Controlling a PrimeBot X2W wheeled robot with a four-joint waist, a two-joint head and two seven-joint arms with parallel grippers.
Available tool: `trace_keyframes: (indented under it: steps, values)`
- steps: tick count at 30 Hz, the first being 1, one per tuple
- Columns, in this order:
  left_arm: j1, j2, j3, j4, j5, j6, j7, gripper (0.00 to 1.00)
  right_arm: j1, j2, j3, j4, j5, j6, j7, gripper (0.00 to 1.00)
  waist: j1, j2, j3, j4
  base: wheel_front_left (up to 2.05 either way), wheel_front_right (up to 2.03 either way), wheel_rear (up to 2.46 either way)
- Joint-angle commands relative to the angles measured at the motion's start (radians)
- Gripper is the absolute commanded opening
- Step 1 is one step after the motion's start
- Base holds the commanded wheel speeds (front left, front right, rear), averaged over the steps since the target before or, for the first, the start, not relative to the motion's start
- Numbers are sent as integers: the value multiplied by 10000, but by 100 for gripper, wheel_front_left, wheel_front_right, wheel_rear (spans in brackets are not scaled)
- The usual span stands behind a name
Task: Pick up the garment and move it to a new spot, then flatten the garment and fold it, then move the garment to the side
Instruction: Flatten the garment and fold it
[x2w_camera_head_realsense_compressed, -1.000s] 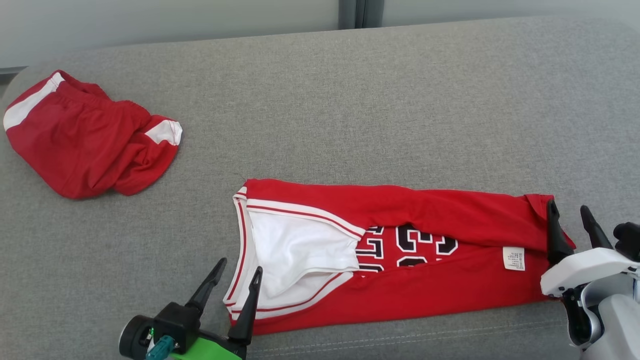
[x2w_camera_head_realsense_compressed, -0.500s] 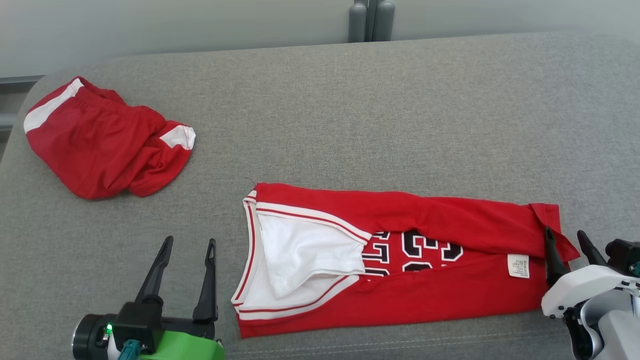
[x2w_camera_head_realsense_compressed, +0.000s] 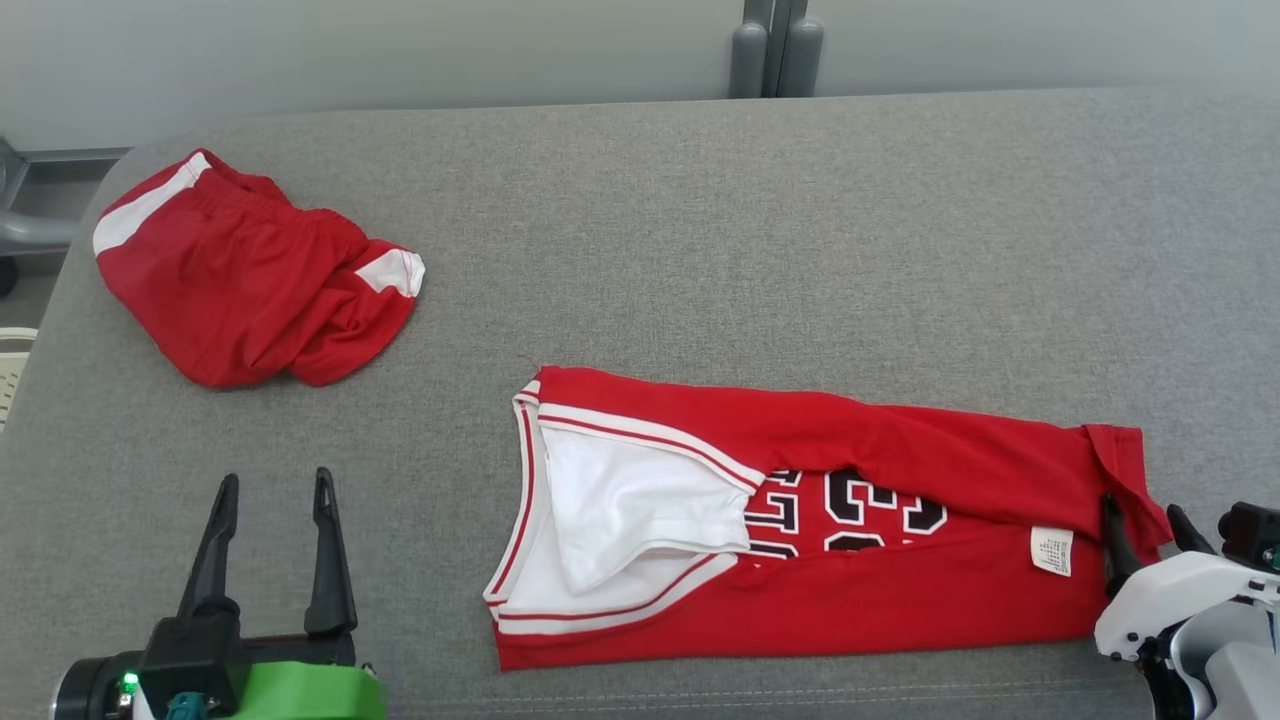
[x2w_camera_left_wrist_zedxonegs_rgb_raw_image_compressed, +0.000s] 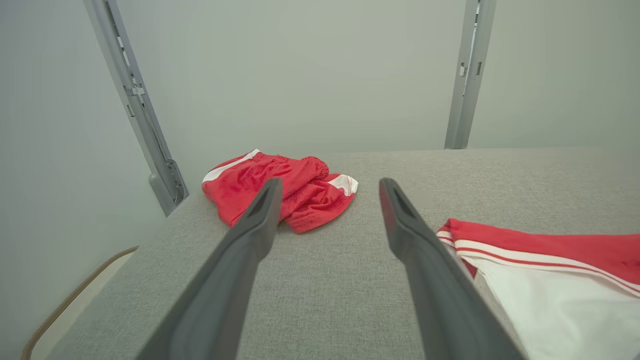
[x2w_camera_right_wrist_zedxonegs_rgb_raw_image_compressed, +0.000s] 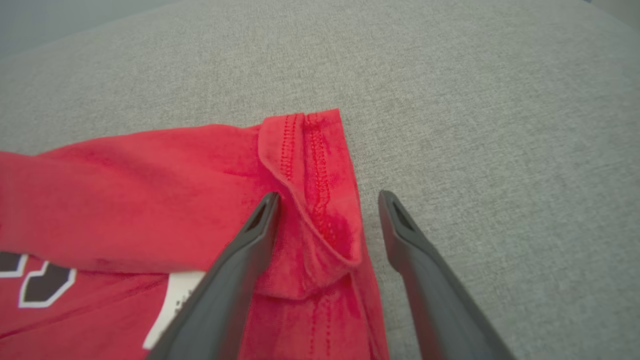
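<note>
head: high, facing down | wrist views: low, close | shared: jersey (x2w_camera_head_realsense_compressed: 900, 610)

Two garments are counted on one cushion (x2w_camera_head_realsense_compressed: 800, 230): one jersey (x2w_camera_head_realsense_compressed: 900, 450), and one pair of shorts (x2w_camera_head_realsense_compressed: 240, 290) beyond its collar. Two grippers are counted: left gripper (x2w_camera_head_realsense_compressed: 276, 478) off its collar, right gripper (x2w_camera_head_realsense_compressed: 1140, 506) at its hem.

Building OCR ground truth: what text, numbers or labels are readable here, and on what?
Jersey: black white-edged characters, partly covered by the folds; perhaps "23", not certain.
White tag on the jersey: print too small to read.
Shorts: none.
</note>
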Motion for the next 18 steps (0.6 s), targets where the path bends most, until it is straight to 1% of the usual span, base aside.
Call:
trace_keyframes:
  steps: [1, 6, 9, 10, 11, 12, 18]
  values:
    - [54, -18, 129, -49, 25, -18, -24, 100, -85, -65, 51, 132, 85, -14, -43, 100, 0, -1, 2, 23, 0, 0, 0]
    - [-71, -53, 428, -47, 62, -119, -24, 100, -419, -97, 296, 931, 531, -12, 165, 100, 0, -1, -10, 55, 0, 0, 0]
    - [-83, -76, 447, -13, 111, -209, -24, 100, -582, -149, 470, 1343, 738, -14, 216, 100, 0, -1, -20, 97, 0, 0, 0]
    - [-89, -83, 437, -9, 116, -239, -24, 100, -642, -146, 519, 1434, 826, -14, 200, 73, 0, -1, -14, 110, 0, 0, 0]
    - [-96, -93, 423, -7, 117, -250, -24, 100, -690, -153, 602, 1479, 877, -14, 176, 18, 0, -1, -5, 128, 0, 0, 0]
    - [-100, -100, 408, -4, 123, -258, -24, 100, -747, -162, 654, 1490, 966, -14, 153, 0, 0, -1, 5, 144, 0, 0, 0]
    - [-89, -131, 442, -2, 105, -258, -24, 100, -942, -369, 855, 1518, 1162, -17, 8, 0, 0, -1, 43, 138, 0, 0, 0]
